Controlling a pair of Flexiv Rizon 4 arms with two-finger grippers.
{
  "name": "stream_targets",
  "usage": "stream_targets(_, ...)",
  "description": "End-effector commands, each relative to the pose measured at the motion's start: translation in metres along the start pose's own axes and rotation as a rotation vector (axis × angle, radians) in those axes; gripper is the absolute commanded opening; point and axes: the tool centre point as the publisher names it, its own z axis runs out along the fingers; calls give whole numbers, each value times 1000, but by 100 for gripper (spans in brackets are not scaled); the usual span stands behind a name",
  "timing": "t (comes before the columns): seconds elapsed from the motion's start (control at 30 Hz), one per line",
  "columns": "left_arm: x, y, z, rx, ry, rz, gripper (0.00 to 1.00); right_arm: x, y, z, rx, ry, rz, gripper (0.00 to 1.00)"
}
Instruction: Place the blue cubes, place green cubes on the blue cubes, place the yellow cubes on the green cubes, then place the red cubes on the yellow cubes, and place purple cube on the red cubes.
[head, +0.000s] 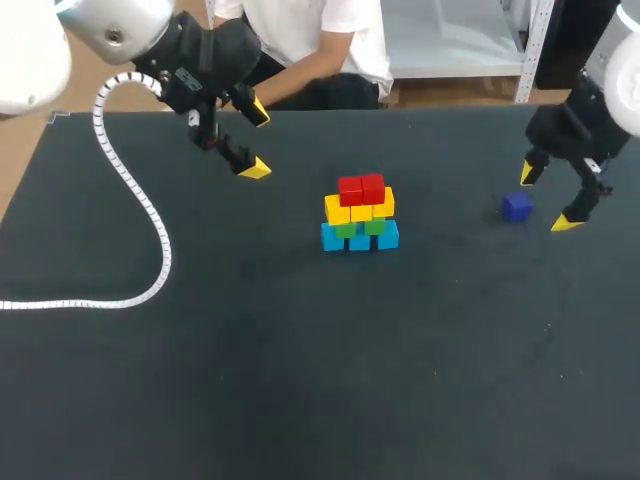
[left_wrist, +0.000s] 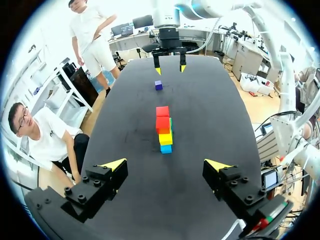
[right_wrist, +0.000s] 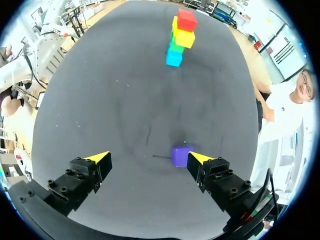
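A stack of cubes (head: 360, 213) stands mid-table: blue at the bottom, green above, then yellow, red on top. It also shows in the left wrist view as the stack (left_wrist: 164, 127) and in the right wrist view as the stack (right_wrist: 180, 35). The purple cube (head: 516, 207) lies alone on the table to the right. My right gripper (head: 546, 197) is open just above it; in the right wrist view the purple cube (right_wrist: 180, 155) sits right against the inner side of one finger, off centre. My left gripper (head: 257, 140) hangs open at the back left, holding nothing.
A white corrugated cable (head: 140, 225) loops from the left arm across the left side of the dark table (head: 300, 380). A person sits just behind the far edge, not reaching over it.
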Motion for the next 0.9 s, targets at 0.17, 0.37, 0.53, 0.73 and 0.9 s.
stream_targets(0.17, 1, 2, 0, 4, -1, 2, 100, 2, -16, 3, -17, 84, 27, 100)
stream_targets(0.37, 1, 2, 0, 4, -1, 2, 100, 3, -16, 14, -27, 112, 42, 100)
stream_targets(0.53, 1, 2, 0, 4, -1, 2, 100, 11, -20, 26, -29, 116, 38, 100)
stream_targets(0.73, 1, 2, 0, 4, -1, 2, 100, 19, -31, 34, -40, 105, 57, 100)
stream_targets(0.9, 1, 2, 0, 4, -1, 2, 100, 15, -37, 35, -35, 86, 58, 100)
